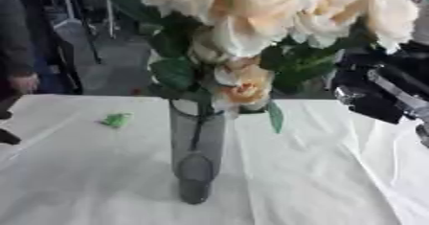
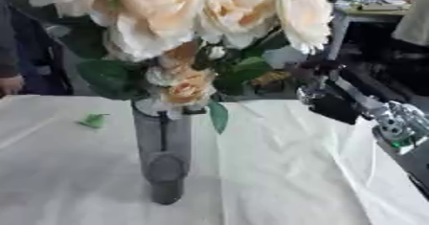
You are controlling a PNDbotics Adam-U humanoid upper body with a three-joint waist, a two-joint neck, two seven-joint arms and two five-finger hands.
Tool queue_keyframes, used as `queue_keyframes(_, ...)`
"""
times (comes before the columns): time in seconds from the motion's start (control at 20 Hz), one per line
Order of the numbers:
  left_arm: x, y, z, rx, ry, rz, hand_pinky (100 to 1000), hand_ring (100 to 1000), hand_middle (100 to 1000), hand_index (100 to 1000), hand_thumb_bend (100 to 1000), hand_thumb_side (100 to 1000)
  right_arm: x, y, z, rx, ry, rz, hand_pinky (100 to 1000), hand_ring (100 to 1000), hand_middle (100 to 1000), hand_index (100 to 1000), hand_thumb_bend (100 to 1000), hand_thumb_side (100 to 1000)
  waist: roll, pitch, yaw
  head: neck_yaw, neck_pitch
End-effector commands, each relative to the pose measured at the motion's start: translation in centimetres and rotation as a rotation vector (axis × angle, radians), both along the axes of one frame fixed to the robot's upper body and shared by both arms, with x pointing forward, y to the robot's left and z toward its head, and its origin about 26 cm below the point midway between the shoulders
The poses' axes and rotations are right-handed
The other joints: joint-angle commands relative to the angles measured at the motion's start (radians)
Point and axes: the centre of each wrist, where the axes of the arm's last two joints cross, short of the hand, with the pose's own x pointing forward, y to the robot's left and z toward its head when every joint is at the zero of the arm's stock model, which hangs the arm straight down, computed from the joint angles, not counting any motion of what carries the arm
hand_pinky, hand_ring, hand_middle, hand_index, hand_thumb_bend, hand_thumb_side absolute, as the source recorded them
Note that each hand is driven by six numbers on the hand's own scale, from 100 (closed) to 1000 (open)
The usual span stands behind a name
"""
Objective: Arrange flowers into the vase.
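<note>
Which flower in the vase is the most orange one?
The small bloom sitting lowest in the bunch, just above the grey vase. Its middle is orange-peach, while the big flowers above it are pale cream.

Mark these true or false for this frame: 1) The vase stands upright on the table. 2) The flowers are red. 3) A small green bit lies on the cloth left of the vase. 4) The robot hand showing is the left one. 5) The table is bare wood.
1) True: the vase stands upright on the table.
2) False: the flowers are cream and peach.
3) True: the green bit lies left of the vase.
4) False: the right robot hand comes in from the right, beside the flowers.
5) False: a white cloth covers it.
</note>
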Motion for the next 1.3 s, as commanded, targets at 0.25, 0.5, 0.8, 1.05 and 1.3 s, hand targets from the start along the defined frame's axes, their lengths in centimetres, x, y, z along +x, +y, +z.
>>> queue_keyframes(0.25,-0.4,0.4,0.8,0.018,-0.028,0.015,571,492,634,742,1000,842,-1.3,-1.8,1.1,0.041,-0.056,-0.065,764,876,890,933,100,830,0.008,-0.01,-0.01,0.018,-0.005)
queue_keyframes(0.5,-0.4,0.4,0.8,0.016,-0.027,0.017,571,491,634,760,1000,840,-1.6,-2.4,0.7,0.081,-0.055,-0.082,745,862,880,928,100,830,0.013,-0.006,-0.017,0.024,-0.004)
queue_keyframes(0.8,-0.4,0.4,0.6,0.014,-0.023,0.017,571,490,633,759,1000,838,-1.9,-2.9,0.1,0.112,-0.054,-0.1,736,855,872,923,100,831,0.016,-0.002,-0.022,0.027,-0.002)
queue_keyframes(1.05,-0.4,0.3,0.6,0.014,-0.021,0.015,571,489,632,754,1000,837,-1.9,-3.1,-0.2,0.132,-0.055,-0.106,732,852,869,921,100,834,0.017,0.0,-0.021,0.028,-0.002)
queue_keyframes(1.3,-0.4,0.3,0.5,0.014,-0.02,0.012,571,489,633,753,1000,836,-1.9,-3.1,-0.3,0.142,-0.06,-0.108,727,848,865,917,100,833,0.019,-0.001,-0.023,0.03,-0.001)
